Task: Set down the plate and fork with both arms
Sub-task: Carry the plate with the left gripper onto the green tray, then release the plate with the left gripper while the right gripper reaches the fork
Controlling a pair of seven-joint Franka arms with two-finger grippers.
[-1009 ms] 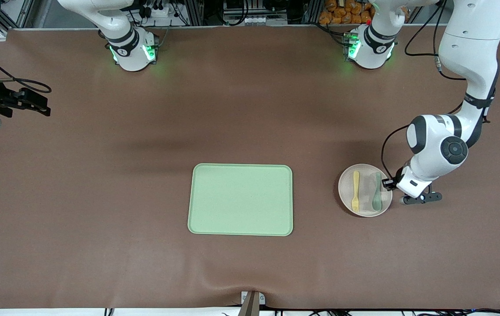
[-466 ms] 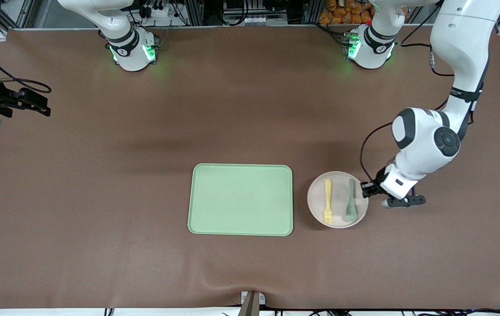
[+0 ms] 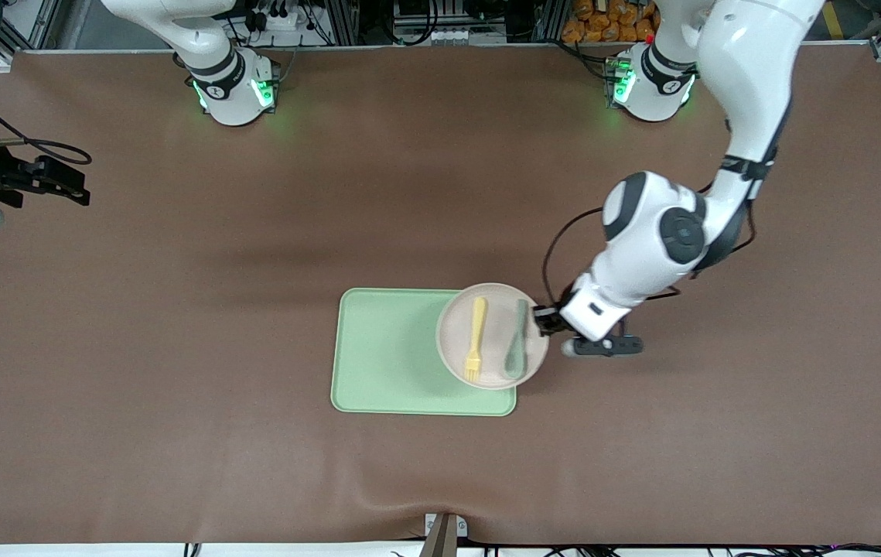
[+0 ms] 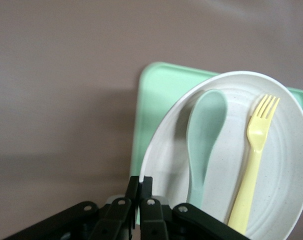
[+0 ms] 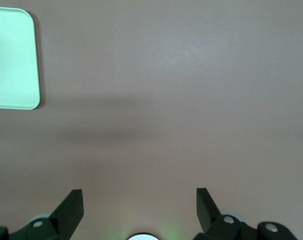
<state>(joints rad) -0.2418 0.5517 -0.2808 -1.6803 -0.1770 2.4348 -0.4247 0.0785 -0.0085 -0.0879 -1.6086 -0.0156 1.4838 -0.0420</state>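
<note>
The brown desk (image 3: 177, 348) carries a light-green tray (image 3: 386, 356). Over the tray's end toward the left arm, the plate (image 3: 493, 335) is held aloft by its rim, pinched in the left tool (image 3: 544, 320). On the plate lie the fork (image 3: 476, 338) and a grey-green spoon (image 3: 517, 340), side by side and apart. The right tool (image 5: 139, 205) waits spread wide above bare desk.

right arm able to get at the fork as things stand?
Probably yes, after a long reach. The fork lies uncovered on the plate, beside a spoon, with the left gripper pinching the plate's rim at the left arm's end. The right gripper waits open over bare table.
</note>
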